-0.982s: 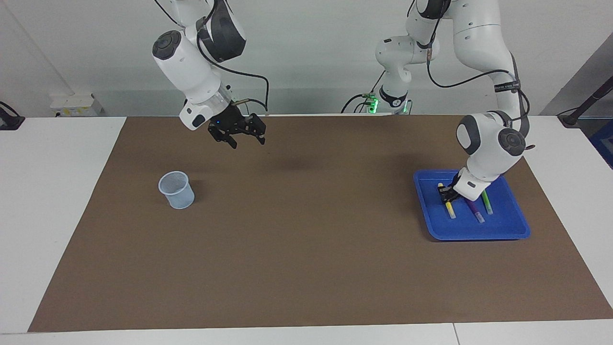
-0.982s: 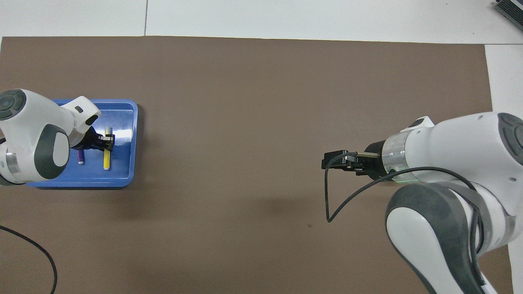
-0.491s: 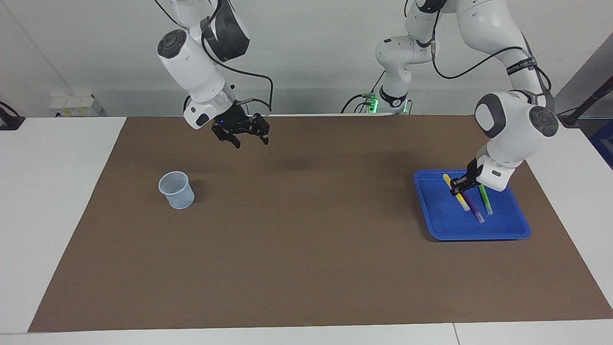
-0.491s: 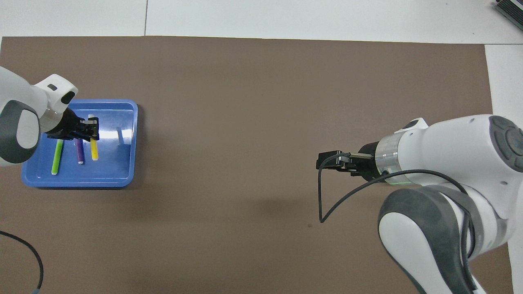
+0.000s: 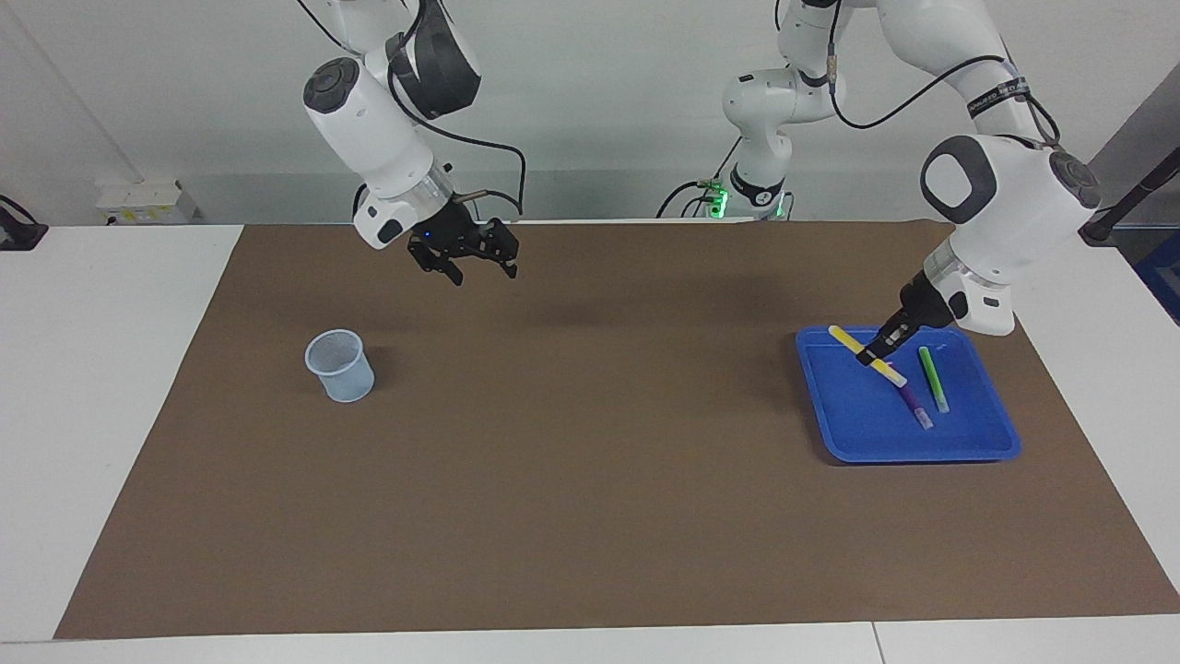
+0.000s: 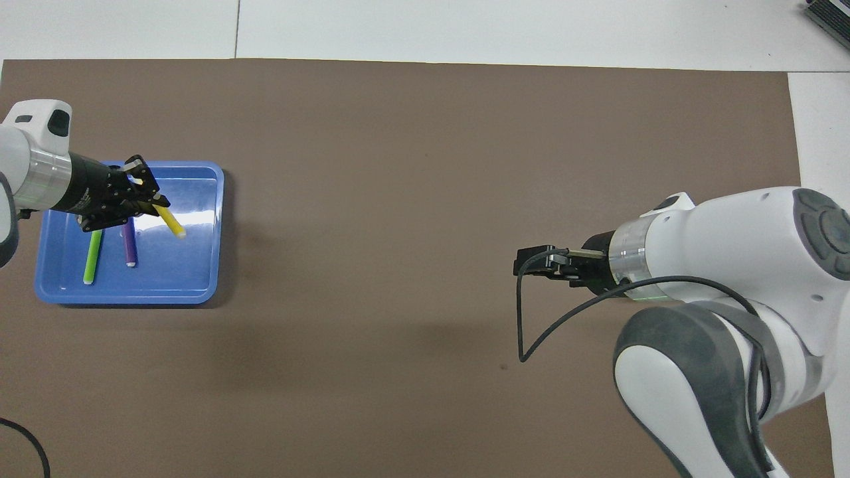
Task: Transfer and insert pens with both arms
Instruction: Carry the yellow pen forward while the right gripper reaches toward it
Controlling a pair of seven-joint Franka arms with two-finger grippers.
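Left gripper (image 5: pixel 876 354) pinches the yellow pen (image 5: pixel 865 355) near its middle; pen lifted and tilted over the blue tray (image 5: pixel 977 450), long axis slanting across the fingers. Directly below it lie the purple pen (image 5: pixel 913 401) and green pen (image 5: pixel 933 379), both flat in the tray.

Right gripper (image 5: pixel 468 261) hangs over the brown mat, fingers spread, holding nothing; this arm waits. The mesh cup (image 5: pixel 340 365) stands on the mat below it, toward the right arm's end.

Judgement: the held pen is well apart from the right gripper, across the table's middle; the handover calls for carrying it that way, with one pen end left free.
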